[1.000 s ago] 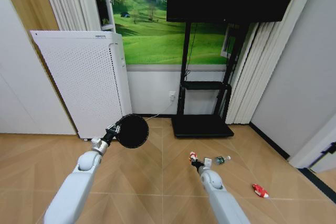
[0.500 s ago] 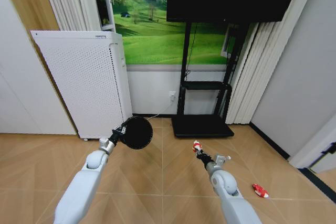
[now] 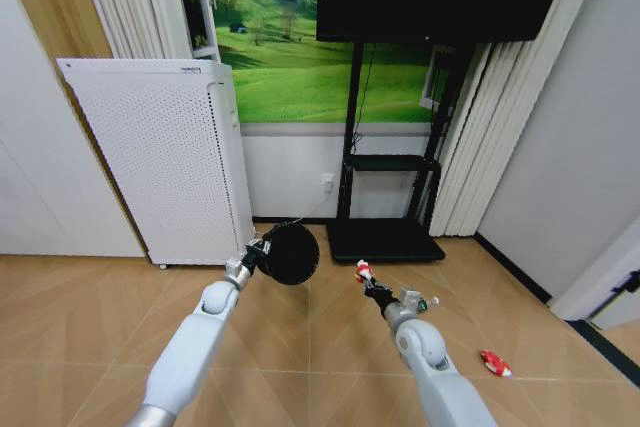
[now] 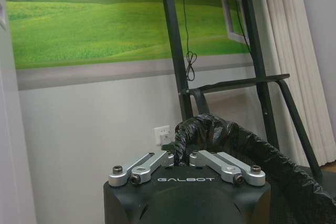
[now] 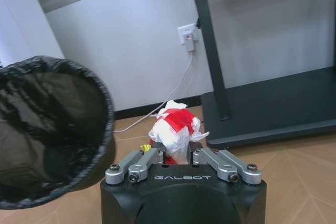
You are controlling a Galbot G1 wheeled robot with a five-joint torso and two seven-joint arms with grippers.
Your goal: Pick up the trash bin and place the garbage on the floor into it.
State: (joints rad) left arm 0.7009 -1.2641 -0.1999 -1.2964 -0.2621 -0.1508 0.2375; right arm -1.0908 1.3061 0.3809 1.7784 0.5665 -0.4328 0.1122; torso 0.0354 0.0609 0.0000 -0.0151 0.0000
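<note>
On my left, the left gripper (image 4: 181, 162) has its jaws clamped on the rim of the trash bin (image 3: 291, 253), held off the floor, its open mouth turned toward me. Just right of it, the right gripper (image 5: 178, 160) pinches the red-and-white wrapper (image 5: 174, 129). Farther right, the small bottle (image 3: 427, 301) and red packet (image 3: 494, 362) lie on the floor (image 3: 90, 327).

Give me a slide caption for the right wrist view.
Right end effector gripping a red-and-white wrapper beside the open, bag-lined trash bin, with a black TV stand base behind.
</note>
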